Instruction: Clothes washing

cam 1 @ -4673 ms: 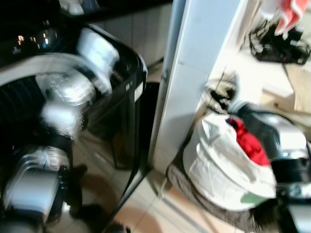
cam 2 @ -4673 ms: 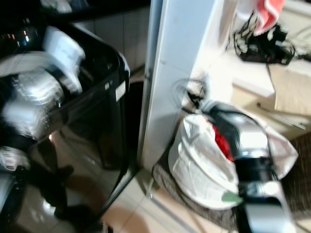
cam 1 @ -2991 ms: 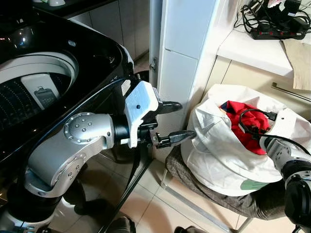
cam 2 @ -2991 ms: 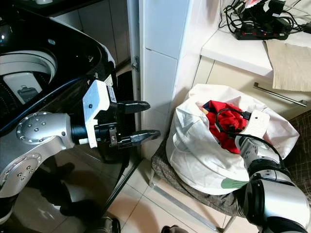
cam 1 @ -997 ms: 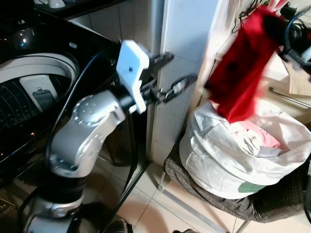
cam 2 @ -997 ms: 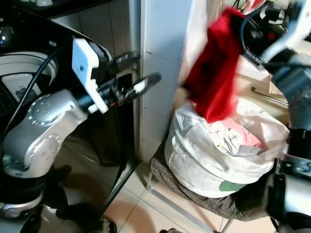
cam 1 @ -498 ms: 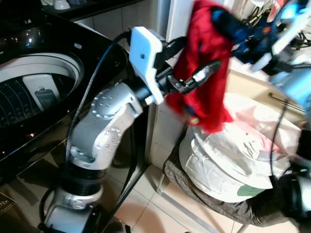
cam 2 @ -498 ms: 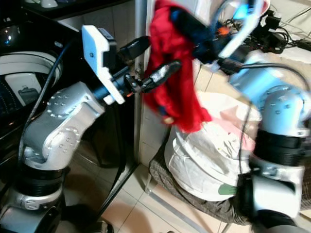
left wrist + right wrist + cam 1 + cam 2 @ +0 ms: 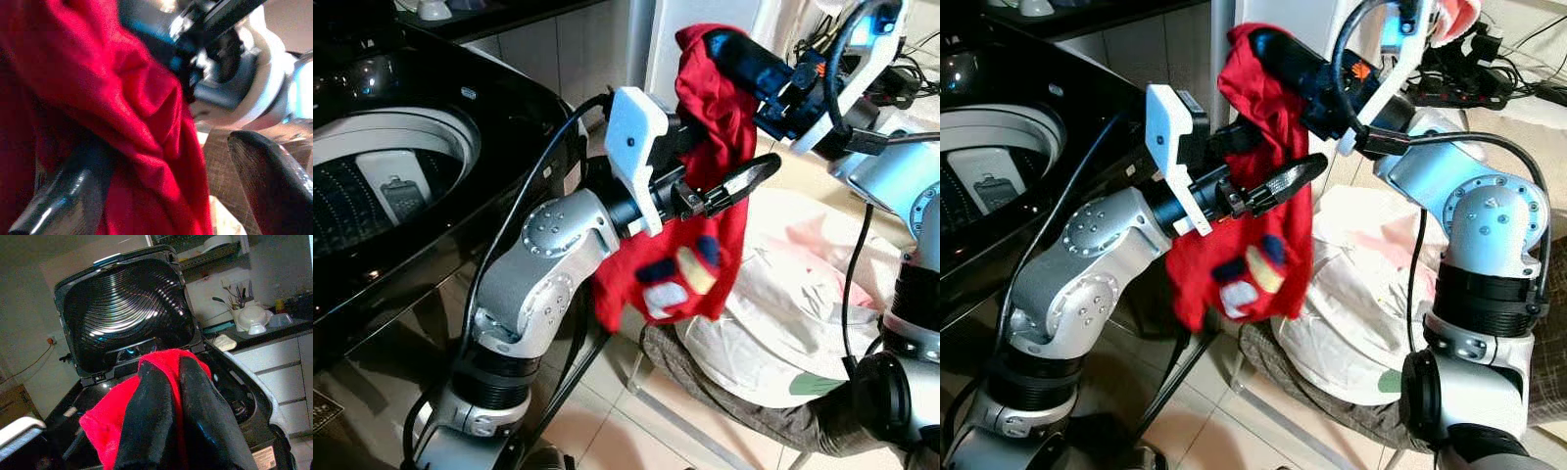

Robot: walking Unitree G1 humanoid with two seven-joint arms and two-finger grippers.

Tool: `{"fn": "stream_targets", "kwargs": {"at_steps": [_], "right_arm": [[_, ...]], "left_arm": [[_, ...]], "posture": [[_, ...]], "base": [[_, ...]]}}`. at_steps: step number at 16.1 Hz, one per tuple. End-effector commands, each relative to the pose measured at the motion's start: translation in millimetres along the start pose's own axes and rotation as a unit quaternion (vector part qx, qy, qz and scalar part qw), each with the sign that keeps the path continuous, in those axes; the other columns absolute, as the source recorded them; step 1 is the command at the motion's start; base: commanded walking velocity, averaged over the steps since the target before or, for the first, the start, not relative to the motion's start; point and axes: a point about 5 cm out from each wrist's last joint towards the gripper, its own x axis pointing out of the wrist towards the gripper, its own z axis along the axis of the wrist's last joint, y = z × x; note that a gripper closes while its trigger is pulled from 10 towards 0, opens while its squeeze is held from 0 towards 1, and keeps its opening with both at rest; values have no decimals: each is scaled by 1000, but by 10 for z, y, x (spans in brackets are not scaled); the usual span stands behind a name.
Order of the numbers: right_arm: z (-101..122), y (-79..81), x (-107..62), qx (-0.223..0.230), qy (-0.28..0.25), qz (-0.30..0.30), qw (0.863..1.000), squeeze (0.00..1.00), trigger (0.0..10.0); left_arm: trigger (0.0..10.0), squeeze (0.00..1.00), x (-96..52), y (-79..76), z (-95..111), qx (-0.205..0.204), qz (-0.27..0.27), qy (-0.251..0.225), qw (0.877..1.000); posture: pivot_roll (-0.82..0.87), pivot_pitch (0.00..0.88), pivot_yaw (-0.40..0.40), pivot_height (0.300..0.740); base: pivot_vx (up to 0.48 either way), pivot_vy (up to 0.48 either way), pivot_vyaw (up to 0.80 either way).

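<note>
You are holding the red garment (image 9: 705,196) in the air between the open washing machine (image 9: 401,186) and the white laundry bag (image 9: 793,323), and it is looking soft and light, so it is going to sag and swing, and I think the best hold is on a bunched fold near its top. The right gripper (image 9: 168,406) is reaching across from the right at chest height with its jaws pressed together on the top edge. The left gripper (image 9: 710,166) is pointing toward the cloth from the machine side, jaws spread, one finger (image 9: 68,196) pushing into the fabric.
</note>
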Motion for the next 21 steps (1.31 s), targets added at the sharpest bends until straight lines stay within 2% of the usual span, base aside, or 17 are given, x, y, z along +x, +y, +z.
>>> {"fn": "stream_targets", "kwargs": {"at_steps": [1, 4, 8, 11, 20, 21], "right_arm": [[86, 96, 23, -12, -11, 19, 1000, 0, 0], [80, 108, 29, -9, -11, 20, 1000, 0, 0], [71, 121, 32, -8, -10, 22, 1000, 0, 0], [67, 122, 31, -7, -9, 22, 1000, 0, 0], [46, 140, 51, -4, -8, 25, 1000, 0, 0], [44, 147, 53, -5, -9, 26, 1000, 0, 0]], "left_arm": [[0, 0, 25, 23, -57, 7, 12, 22, 1000], [0, 0, -6, 101, -109, 35, 32, 52, 998], [0, 0, -45, 196, -151, 47, 70, 66, 994], [0, 0, -57, 269, -124, 46, 94, 55, 993], [0, 0, -91, 322, -86, 53, 104, 36, 992], [0, 0, -113, 381, -61, 66, 118, 32, 990]], "posture": [[-17, 0, -87, 740], [-17, 0, -86, 740], [-17, 0, -87, 740], [-17, 0, -86, 740], [-18, 0, -89, 740], [-18, 0, -88, 740]], "base": [[0, 0, 0], [0, 0, 0], [0, 0, 0], [0, 0, 0], [0, 0, 0], [0, 0, 0]]}}
